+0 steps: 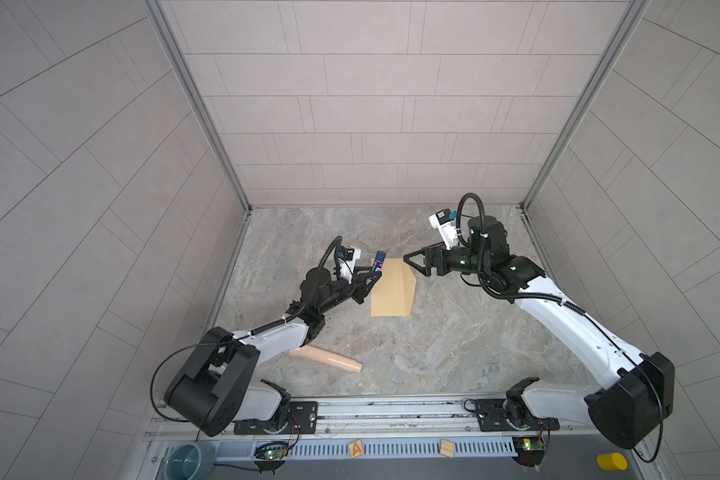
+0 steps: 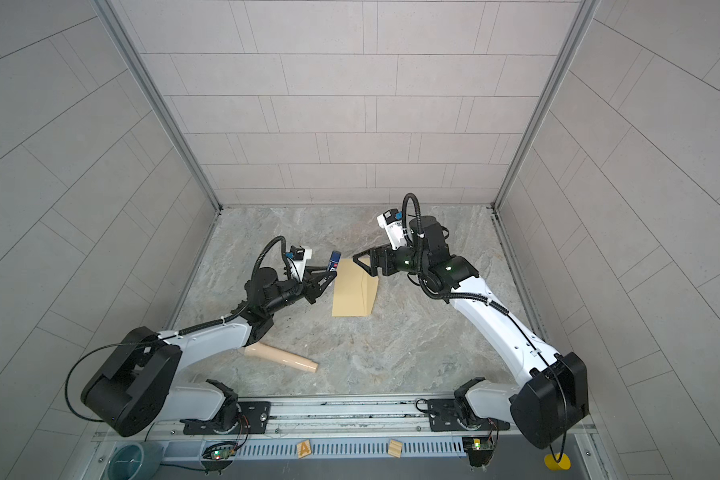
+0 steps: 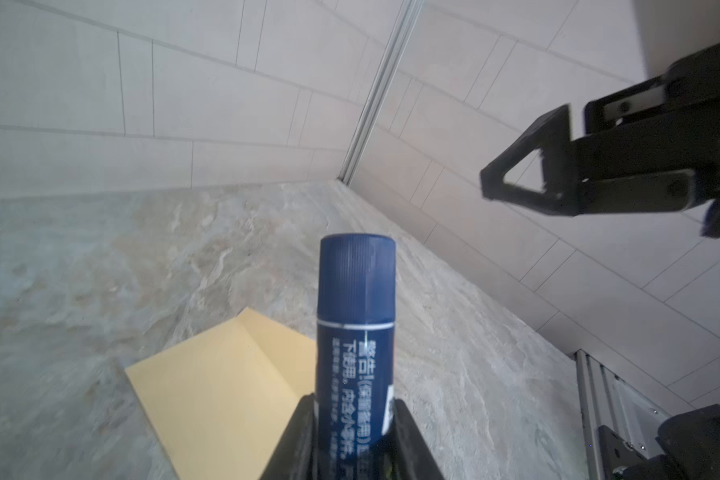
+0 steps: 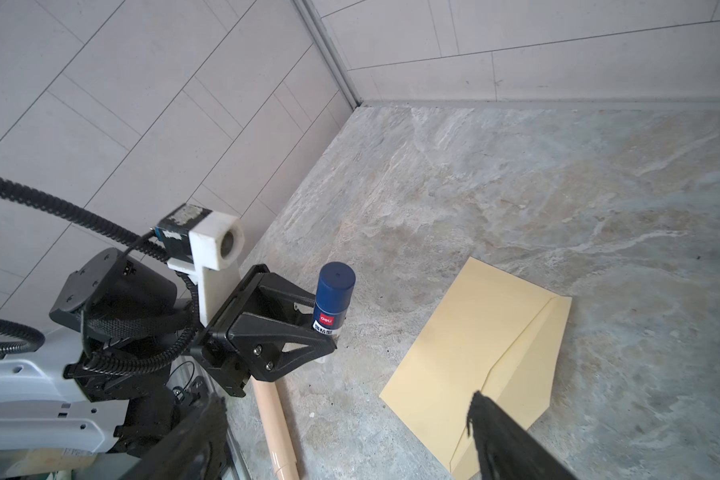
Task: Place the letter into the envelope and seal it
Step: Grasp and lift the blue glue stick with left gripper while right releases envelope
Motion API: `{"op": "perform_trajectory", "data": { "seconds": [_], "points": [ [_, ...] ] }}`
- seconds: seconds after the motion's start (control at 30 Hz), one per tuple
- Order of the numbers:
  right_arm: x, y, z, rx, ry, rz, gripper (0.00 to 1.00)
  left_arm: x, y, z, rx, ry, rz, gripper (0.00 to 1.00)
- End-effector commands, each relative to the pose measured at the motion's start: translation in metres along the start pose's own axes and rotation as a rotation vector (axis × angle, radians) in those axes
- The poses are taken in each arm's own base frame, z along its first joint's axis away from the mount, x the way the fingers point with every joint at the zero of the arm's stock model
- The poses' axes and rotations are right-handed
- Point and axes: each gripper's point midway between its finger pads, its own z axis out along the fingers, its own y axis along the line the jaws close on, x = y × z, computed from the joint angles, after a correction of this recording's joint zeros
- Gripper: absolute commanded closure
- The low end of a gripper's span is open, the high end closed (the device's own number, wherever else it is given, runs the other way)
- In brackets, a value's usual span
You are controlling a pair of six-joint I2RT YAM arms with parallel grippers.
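Grey-beige marbled stone-pattern bench [image 1: 453, 340]. A plain tan paper envelope [image 1: 392, 291], a long rectangle, lies flat on it. A beige tapered plastic tube [image 1: 329, 360] lies on its side, well apart, front-left of the envelope.

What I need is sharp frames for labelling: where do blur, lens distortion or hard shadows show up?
In both top views the wide lens bends the lines of the wall tiles, and light is even, shadows faint; in the left wrist view print on the glue stick is soft; in the right wrist view the right claw is defocused, the envelope crisp.
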Motion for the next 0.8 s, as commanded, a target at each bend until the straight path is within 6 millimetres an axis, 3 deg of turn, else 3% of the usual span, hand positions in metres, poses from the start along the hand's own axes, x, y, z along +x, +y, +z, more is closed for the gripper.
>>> {"op": "perform_trajectory", "data": {
  "seconds": [0.0,0.23,0.47,0.77],
  "points": [
    [0.008,0.008,-0.001,0.02,0.06,-0.055,0.08,-0.023,-0.029,-0.004,0.109,-0.1,0.083,1.0],
    [0.002,0.024,0.009,-0.001,0.061,-0.084,0.09,-0.012,-0.035,-0.007,0.065,-0.045,0.18,1.0],
    [0.004,0.03,0.023,-0.014,0.1,-0.073,0.22,-0.005,-0.051,-0.013,0.064,-0.02,0.3,1.0],
    [0.014,0.036,0.032,-0.044,0.141,-0.065,0.43,0.0,-0.052,-0.016,0.051,-0.013,0.344,1.0]
  ]
}}
